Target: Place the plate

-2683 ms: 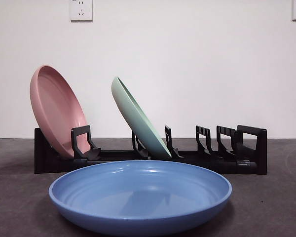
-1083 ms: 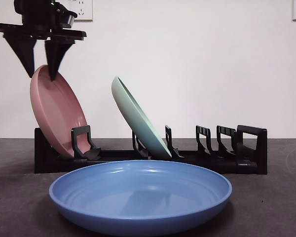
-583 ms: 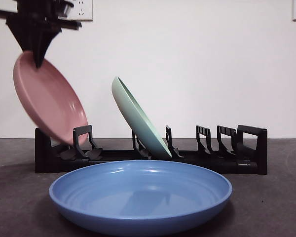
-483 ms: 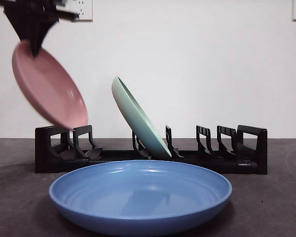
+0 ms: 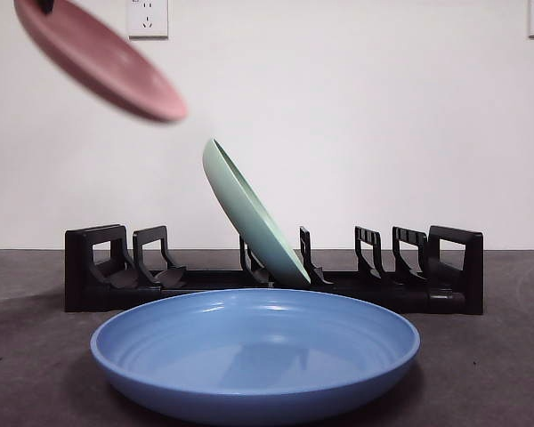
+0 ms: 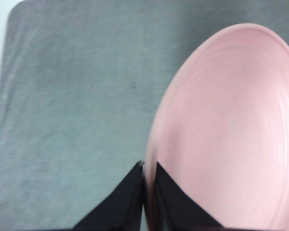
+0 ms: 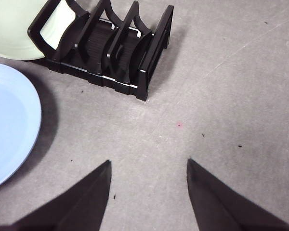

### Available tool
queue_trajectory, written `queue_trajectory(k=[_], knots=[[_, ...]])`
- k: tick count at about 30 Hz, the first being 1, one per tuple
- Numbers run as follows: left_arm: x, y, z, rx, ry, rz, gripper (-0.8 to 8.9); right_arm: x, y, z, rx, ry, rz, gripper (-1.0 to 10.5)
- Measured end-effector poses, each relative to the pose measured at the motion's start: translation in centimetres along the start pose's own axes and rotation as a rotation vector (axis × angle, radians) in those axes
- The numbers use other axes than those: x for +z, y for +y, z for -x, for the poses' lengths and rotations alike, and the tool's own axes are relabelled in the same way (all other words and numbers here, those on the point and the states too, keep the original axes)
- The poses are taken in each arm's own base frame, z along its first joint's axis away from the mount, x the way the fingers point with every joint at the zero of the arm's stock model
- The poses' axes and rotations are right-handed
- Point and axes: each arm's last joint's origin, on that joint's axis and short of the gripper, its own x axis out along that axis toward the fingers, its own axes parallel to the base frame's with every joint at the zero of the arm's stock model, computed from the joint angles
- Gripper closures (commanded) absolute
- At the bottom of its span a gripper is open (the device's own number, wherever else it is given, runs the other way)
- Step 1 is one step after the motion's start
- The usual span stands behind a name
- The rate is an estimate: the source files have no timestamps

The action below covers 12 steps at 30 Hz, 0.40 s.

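Observation:
My left gripper point(image 6: 145, 168) is shut on the rim of the pink plate point(image 6: 231, 130). In the front view the pink plate point(image 5: 102, 58) hangs tilted high at the top left, clear above the black dish rack point(image 5: 98, 267); all but a dark fingertip of the gripper is out of that picture. A pale green plate point(image 5: 249, 213) leans in a middle slot of the rack. A blue plate point(image 5: 254, 351) lies flat on the table in front of the rack. My right gripper point(image 7: 149, 168) is open and empty above bare table, near the rack's end point(image 7: 111, 48).
The rack's left slots point(image 5: 125, 258) and right slots point(image 5: 409, 253) stand empty. The grey table point(image 7: 221, 96) extends beside the rack. The blue plate point(image 7: 9, 125) and green plate point(image 7: 14, 29) show at the edge of the right wrist view.
The left gripper came down on the pink plate, closed on its rim and lifted it out of the rack's left slot, up and tilting flatter. The other plates have not moved.

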Motion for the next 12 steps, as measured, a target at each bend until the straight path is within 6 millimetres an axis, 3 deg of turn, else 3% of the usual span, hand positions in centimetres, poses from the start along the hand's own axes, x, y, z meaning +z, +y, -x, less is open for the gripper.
queue_trajectory(k=[6,12], knots=[[-1.8,0.3,3.0,-0.171,-0.023,0.014,7.98,0.0,0.0,0.0,0.001,0.000,0.001,7.0],[-5.3,-1.2,2.0,-0.216,0.098,-0.047,7.98,0.0,0.0,0.0,0.001,0.000,0.001,7.0]])
